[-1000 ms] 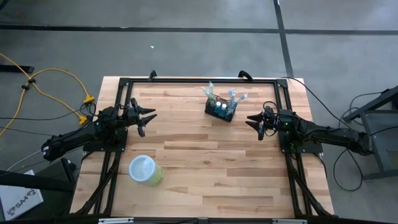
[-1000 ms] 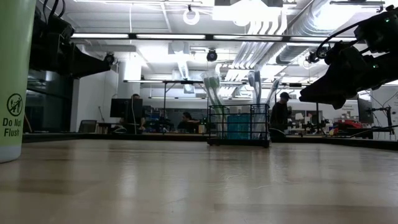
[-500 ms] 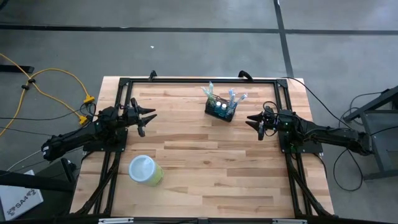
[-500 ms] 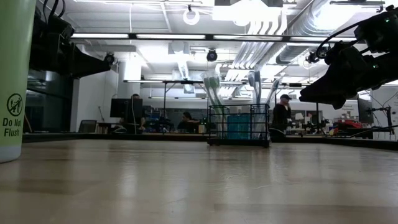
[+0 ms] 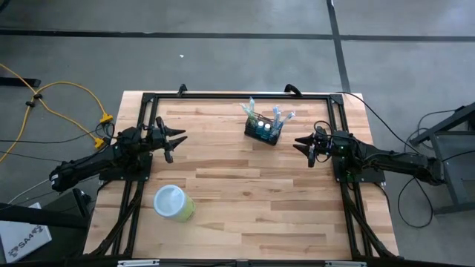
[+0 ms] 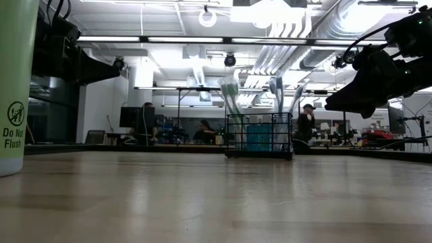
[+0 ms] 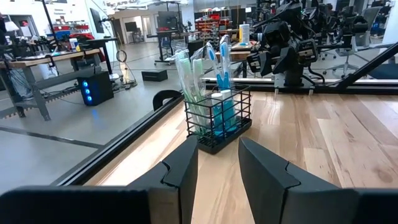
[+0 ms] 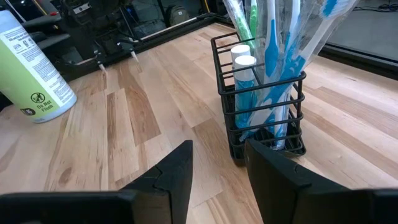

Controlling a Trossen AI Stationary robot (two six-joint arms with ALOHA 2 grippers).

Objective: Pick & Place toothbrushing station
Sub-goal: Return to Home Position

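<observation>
The toothbrushing station (image 5: 264,130) is a small black wire basket standing on its base on the wooden table, toward the far edge and right of the middle; it holds wrapped toothbrushes and small white-capped bottles, (image 7: 214,118), (image 6: 259,136). My left gripper (image 5: 177,140) hovers open at the table's left side, pointing toward the basket. My right gripper (image 5: 300,144) hovers open just right of the basket, with nothing between its fingers (image 8: 217,165).
A light-green round canister (image 5: 174,202) stands near the table's left front (image 6: 15,88), (image 8: 34,74). A black frame (image 5: 237,96) runs along the table's edges. Bare wood lies between the arms. People stand in the room behind the table (image 6: 305,121).
</observation>
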